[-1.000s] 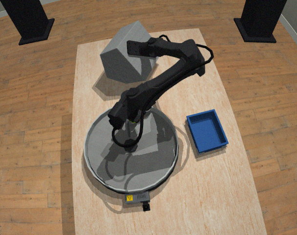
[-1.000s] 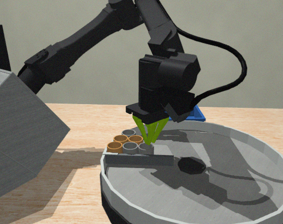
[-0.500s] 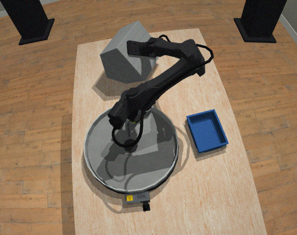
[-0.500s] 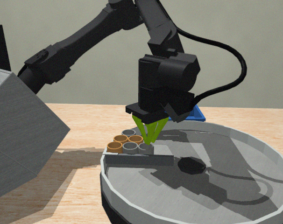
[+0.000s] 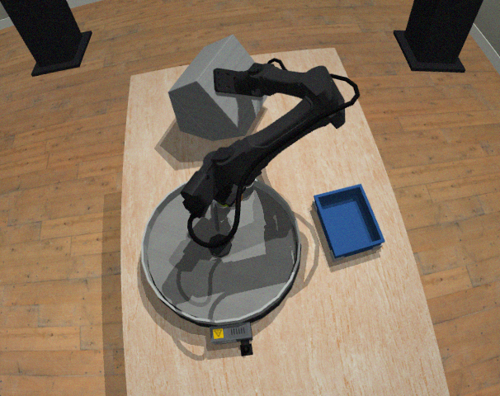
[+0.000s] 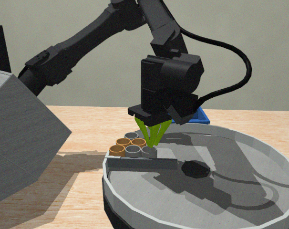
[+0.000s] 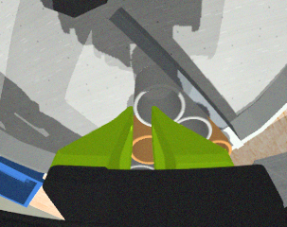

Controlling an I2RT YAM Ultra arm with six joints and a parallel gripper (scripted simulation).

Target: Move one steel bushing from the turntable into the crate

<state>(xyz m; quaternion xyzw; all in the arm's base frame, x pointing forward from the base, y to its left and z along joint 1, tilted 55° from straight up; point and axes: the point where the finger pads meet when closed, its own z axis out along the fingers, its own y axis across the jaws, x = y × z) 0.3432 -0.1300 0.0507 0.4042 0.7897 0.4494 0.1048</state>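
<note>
My gripper [image 6: 153, 145] [image 7: 142, 113] points down with its green fingertips a narrow gap apart, nothing seen held between them. The tips are at the rim of the end steel bushing [image 6: 149, 154] [image 7: 184, 108]; how deep they reach is unclear. That bushing stands upright on the turntable [image 5: 242, 304] [image 6: 139, 189] [image 7: 39, 47]. A second steel bushing [image 6: 133, 153] [image 7: 209, 128] stands beside it, a third [image 6: 131, 135] behind. Three orange bushings stand among them, one at the wall end [image 6: 117, 153]. The blue crate [image 5: 351, 228] [image 6: 205, 117] is empty. The arm hides the bushings in the top view.
A grey divider bar [image 6: 142, 164] [image 7: 148, 43] runs along the bushing row. A black hub [image 5: 219, 249] [image 6: 195, 169] stands at the turntable's middle. The turntable has a raised rim. A large grey block [image 5: 211, 110] [image 6: 24, 128] stands on the table beside the arm base.
</note>
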